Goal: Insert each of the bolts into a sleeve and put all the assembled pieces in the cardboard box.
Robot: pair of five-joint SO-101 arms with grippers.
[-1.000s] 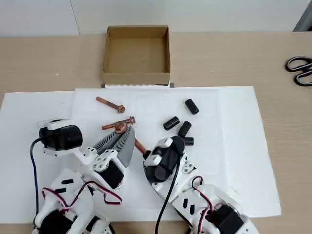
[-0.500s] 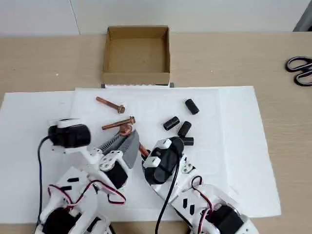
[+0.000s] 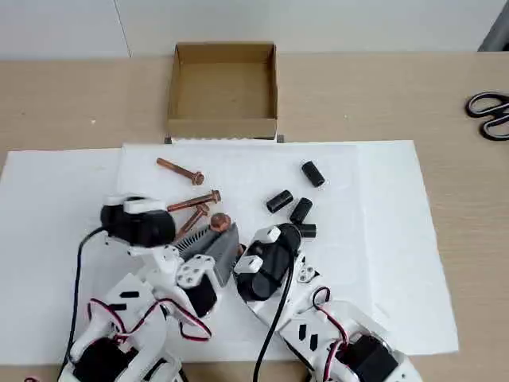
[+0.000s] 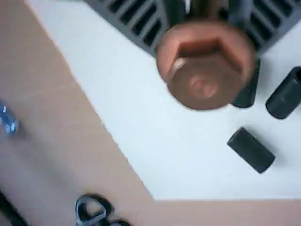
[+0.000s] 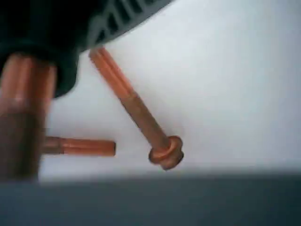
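The left gripper (image 3: 215, 239) stands in the lower middle of the high view and is closed on a copper bolt (image 3: 220, 222). In the left wrist view the hexagon head of this bolt (image 4: 204, 70) sits between the slatted grey fingers (image 4: 127, 19).

Three more bolts lie on the white paper (image 3: 382, 263), to the upper left of the held bolt. One (image 3: 180, 170) is farthest up. The second (image 3: 193, 201) is below it. The third (image 3: 191, 221) lies just beside the left gripper. The right wrist view shows two bolts lying on the paper, one slanted (image 5: 131, 103) and one (image 5: 80, 147) near it. Close to that camera there is also a blurred copper shaft (image 5: 23, 117); I cannot tell what holds it.

Four black sleeves lie right of centre on the paper. One (image 3: 312, 173) is apart from the others, higher up. Three (image 3: 279, 200), (image 3: 301, 210), (image 3: 307, 231) are close together.

The cardboard box (image 3: 223, 127) stands open at the top centre, on the wooden table (image 3: 398, 95), touching the upper edge of the paper.

The right arm (image 3: 266, 267) is just beside the left gripper, on its right. For the right gripper I cannot tell whether it is open or closed.

Scissors (image 3: 489, 115) lie at the right edge of the table.
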